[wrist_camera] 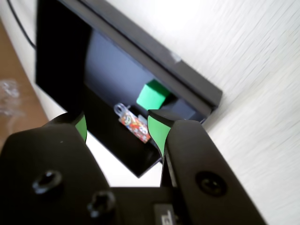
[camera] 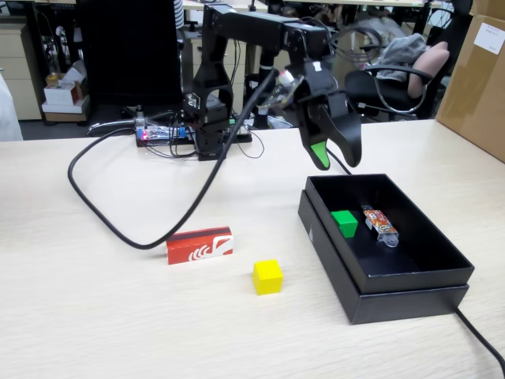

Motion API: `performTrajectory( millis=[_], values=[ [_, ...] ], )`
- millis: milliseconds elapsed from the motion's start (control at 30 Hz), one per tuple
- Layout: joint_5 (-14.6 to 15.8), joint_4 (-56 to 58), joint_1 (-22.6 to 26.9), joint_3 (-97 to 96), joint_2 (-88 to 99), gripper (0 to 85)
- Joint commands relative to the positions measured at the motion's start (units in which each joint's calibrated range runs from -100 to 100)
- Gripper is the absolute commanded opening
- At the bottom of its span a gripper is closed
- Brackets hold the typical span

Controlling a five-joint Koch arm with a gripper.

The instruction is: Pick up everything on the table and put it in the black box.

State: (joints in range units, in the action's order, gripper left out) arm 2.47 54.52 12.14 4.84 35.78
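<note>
The black box [camera: 410, 276] stands on the right of the table [camera: 95, 316]. Inside it lies the green cube [camera: 344, 223], which the wrist view also shows as a green cube [wrist_camera: 152, 95] inside the black box [wrist_camera: 61, 56]. My gripper [camera: 338, 160] hangs open and empty above the box's far left corner; in the wrist view the gripper [wrist_camera: 117, 123] has its green-padded jaws wide apart. The yellow cube [camera: 267, 276] and the red box [camera: 200, 245] with white swooshes sit on the table left of the black box.
A colourful clear-ended packet [camera: 379, 224] lies in the box beside the green cube. A thick black cable [camera: 126, 229] loops over the table behind the red box. The arm's base [camera: 207, 126] stands at the table's back. A brown cardboard box [camera: 477, 71] stands far right.
</note>
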Motion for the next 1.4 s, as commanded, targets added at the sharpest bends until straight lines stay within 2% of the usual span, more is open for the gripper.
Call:
performTrajectory(
  millis=[0, 33, 167, 267, 667, 800, 1000, 1367],
  values=[
    [-2.59, 0.38, -1.95, 3.14, 7.88, 28.1],
    [-3.27, 0.38, -2.69, 2.68, 8.80, 28.2],
    [-6.69, 0.38, -7.62, -0.40, 10.06, 38.6],
    [-7.86, 0.38, -10.26, -3.03, 10.75, 39.5],
    [-9.47, -0.05, -18.90, -13.09, 11.66, 45.6],
    [-8.94, -0.31, -20.32, -15.36, 10.75, 46.8],
    [-6.35, -5.15, -20.85, -21.34, 8.34, 46.7],
    [-3.71, -5.24, -20.56, -15.81, -2.22, 46.4]
  ],
)
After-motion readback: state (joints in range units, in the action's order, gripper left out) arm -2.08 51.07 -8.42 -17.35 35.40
